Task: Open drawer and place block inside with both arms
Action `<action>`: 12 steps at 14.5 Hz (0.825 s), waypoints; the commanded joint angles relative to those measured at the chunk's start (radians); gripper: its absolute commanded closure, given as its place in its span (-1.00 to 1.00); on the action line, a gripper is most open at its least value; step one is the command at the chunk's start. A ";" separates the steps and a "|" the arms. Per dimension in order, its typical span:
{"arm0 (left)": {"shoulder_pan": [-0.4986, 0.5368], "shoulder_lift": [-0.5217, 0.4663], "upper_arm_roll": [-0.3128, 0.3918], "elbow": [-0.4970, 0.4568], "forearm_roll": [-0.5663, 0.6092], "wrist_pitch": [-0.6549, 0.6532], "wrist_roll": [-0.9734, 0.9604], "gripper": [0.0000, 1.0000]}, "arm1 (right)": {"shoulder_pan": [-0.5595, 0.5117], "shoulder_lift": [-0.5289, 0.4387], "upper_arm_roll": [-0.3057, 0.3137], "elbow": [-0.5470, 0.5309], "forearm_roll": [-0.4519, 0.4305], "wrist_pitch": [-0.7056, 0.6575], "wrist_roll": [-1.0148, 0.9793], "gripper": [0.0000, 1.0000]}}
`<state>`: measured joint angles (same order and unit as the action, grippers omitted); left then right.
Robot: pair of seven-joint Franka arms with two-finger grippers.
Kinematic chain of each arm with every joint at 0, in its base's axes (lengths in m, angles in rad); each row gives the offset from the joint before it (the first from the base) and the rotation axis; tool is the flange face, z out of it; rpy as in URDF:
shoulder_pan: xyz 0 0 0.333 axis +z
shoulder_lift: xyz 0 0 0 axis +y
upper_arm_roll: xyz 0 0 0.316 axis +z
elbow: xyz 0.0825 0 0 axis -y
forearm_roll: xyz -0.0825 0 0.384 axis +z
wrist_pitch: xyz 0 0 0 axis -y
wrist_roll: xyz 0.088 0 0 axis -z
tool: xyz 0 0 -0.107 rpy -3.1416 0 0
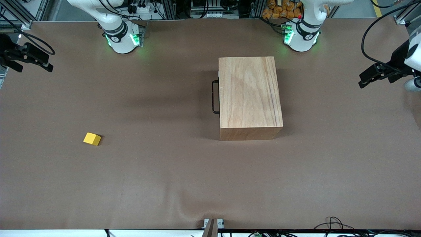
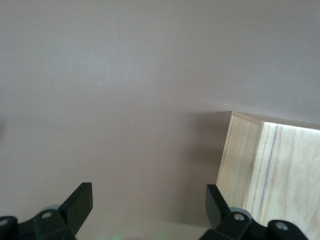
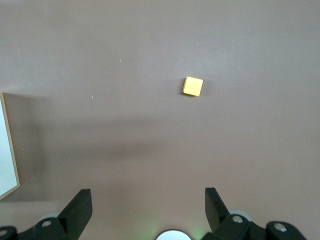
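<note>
Brown worktop [image 1: 184, 184] carrying, in descending size, the wooden cabinet [image 1: 250, 95], its drawer, and the block [image 1: 92, 139]. The cabinet stands near the left arm's base; the drawer is shut, its black loop handle [image 1: 215, 97] facing the right arm's end of the worktop. The yellow block lies well apart from the cabinet, nearer the front camera, toward the right arm's end. The left gripper [image 2: 149, 205] hangs over the worktop edge at the left arm's end, fingers spread. The right gripper [image 3: 148, 202] hangs at the other edge, fingers likewise spread, empty. Judged stage: nothing begun. The next move calls for one gripper to reach the handle and pull.
</note>
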<state>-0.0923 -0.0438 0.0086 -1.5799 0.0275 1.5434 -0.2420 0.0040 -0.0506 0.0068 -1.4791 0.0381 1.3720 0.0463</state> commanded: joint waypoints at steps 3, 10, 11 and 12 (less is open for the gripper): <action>0.020 0.019 -0.022 0.034 -0.006 -0.031 -0.002 -1.00 | -0.004 -0.005 -0.010 0.008 -0.012 -0.008 0.003 -1.00; 0.008 0.038 -0.044 0.078 -0.004 -0.051 -0.008 -1.00 | -0.001 -0.002 -0.005 0.000 0.002 -0.047 0.004 -1.00; 0.008 0.039 -0.044 0.080 -0.003 -0.049 -0.010 -1.00 | 0.001 0.005 -0.005 -0.004 0.002 -0.041 0.004 -1.00; 0.008 0.039 -0.044 0.080 -0.004 -0.049 -0.010 -1.00 | 0.002 0.011 -0.005 -0.003 0.003 -0.039 0.004 -1.00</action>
<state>-0.0909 -0.0267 -0.0280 -1.5386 0.0272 1.5186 -0.2425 0.0027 -0.0463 0.0006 -1.4802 0.0360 1.3373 0.0464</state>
